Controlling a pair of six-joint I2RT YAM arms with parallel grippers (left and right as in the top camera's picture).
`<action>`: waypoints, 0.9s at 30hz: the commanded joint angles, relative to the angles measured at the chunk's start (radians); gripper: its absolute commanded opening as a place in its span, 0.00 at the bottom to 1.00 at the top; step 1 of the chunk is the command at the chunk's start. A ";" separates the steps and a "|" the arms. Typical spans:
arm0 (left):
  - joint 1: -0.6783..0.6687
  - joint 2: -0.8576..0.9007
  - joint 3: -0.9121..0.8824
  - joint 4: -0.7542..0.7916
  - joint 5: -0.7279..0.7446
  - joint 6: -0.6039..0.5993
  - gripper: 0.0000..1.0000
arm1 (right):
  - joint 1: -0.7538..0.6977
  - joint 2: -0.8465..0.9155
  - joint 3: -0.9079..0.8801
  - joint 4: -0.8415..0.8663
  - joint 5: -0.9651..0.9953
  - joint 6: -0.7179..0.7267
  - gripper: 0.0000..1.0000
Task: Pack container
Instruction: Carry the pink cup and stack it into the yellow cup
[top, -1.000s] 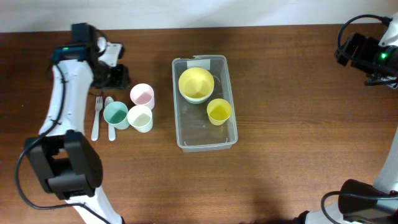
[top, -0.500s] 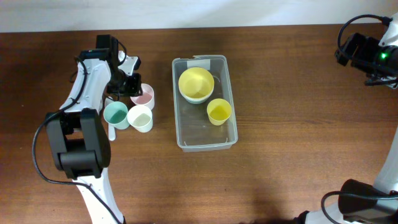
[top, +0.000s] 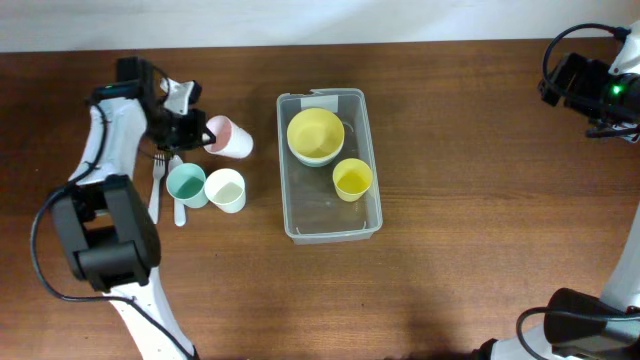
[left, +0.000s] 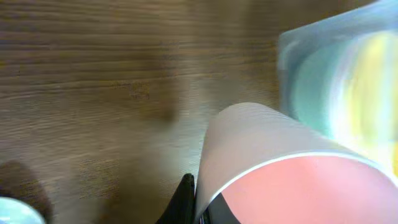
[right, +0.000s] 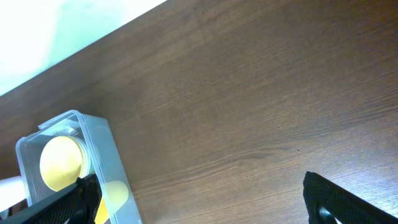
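The clear container (top: 368, 215) lies mid-table and holds a yellow bowl (top: 315, 133) stacked in a pale green one, plus a yellow cup (top: 352, 178). It also shows in the left wrist view (left: 323, 43) and the right wrist view (right: 96, 149). My left gripper (top: 197, 131) is shut on the rim of a pink cup (top: 229, 138), lifted and tipped on its side, left of the container. In the left wrist view the pink cup (left: 280, 168) fills the lower right. My right gripper (right: 199, 202) is open and empty, high at the far right.
A teal cup (top: 186, 185) and a white cup (top: 226, 189) stand left of the container. A fork (top: 155, 190) and a spoon (top: 178, 200) lie beside them. The table's far edge runs along the top.
My left gripper closed on the pink cup, lifted it off the table and tipped it sideways. The right arm has not moved.
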 joint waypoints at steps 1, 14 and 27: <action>-0.003 -0.091 0.061 -0.063 0.174 -0.008 0.02 | -0.003 -0.010 0.013 0.003 -0.002 -0.007 0.99; -0.369 -0.494 0.083 -0.208 -0.180 -0.055 0.01 | -0.003 -0.010 0.013 0.003 -0.002 -0.007 0.99; -0.680 -0.233 0.081 -0.140 -0.422 -0.081 0.02 | -0.003 -0.010 0.013 0.003 -0.002 -0.007 0.99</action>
